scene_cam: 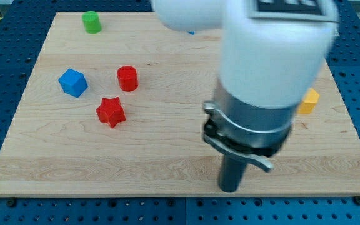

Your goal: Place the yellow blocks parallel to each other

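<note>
One yellow block (309, 100) shows at the view's right, partly hidden behind the arm; its shape is unclear. No other yellow block is visible; the arm's white body (274, 50) covers much of the board's right half. My tip (230, 189) rests on the wooden board (167, 162) near the view's bottom, left of and below the yellow block, well apart from it. A sliver of a blue block (191, 31) peeks out under the arm at the view's top.
A green cylinder (92, 22) stands at the top left. A blue cube-like block (73, 82), a red cylinder (127, 78) and a red star (110, 112) sit in the left half. The board lies on a blue perforated table.
</note>
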